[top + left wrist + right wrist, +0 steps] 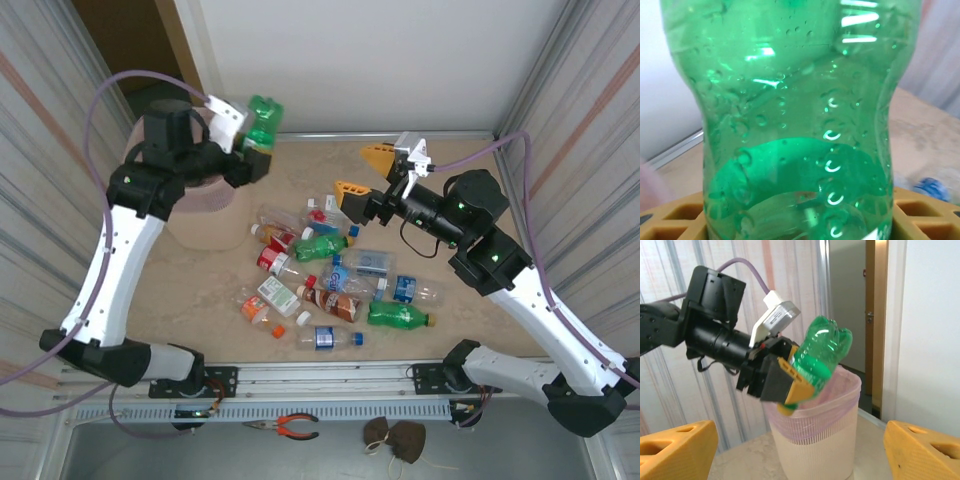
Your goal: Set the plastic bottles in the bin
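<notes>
Green bottle (795, 125) near pink bin (815, 440)

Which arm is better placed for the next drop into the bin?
Left: the left gripper holds a green bottle close to the bin; the right gripper is open, empty, by the bottle pile.

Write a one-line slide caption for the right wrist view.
Left gripper holds a green bottle at the pink bin rim, seen past the open right gripper.

The held bottle (822, 352) is bright see-through green, and the left gripper (799, 377) has yellow-orange fingers (801, 387). The bin (812, 445) is pale pink with ribbed sides. The counter (200, 290) is sandy beige.
</notes>
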Controlling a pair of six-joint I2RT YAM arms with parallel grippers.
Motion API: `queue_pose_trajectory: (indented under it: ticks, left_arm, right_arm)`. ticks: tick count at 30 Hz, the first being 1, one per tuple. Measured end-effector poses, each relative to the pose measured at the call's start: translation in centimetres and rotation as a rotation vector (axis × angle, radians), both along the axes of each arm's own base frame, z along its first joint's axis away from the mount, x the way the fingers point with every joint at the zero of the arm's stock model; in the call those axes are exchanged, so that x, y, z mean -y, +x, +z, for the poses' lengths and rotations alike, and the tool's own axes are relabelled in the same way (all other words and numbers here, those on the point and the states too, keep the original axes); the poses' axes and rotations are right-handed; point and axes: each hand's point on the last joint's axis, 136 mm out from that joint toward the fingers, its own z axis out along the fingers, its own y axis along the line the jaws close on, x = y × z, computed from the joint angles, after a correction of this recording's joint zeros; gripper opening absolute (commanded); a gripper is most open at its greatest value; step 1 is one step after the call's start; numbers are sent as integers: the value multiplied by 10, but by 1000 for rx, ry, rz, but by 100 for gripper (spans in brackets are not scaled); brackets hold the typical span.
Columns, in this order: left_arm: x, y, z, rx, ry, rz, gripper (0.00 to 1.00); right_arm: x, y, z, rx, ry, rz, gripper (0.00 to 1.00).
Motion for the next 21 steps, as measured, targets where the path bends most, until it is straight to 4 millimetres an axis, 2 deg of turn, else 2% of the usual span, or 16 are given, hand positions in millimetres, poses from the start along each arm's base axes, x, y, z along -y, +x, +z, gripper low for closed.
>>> queue_pose_trajectory:
  ticks: [9, 16, 21]
  left_arm:
    - [-109, 66, -19, -89, 67, 339, 52]
    - [-174, 92, -55, -193, 124, 508, 52]
    - [-206, 105, -86, -274, 150, 583, 51]
  right_arm:
    - [2, 4, -7, -24, -19, -25, 85]
    - [4, 4, -14, -38, -31, -32, 85]
    - [5, 3, -13, -36, -29, -32, 85]
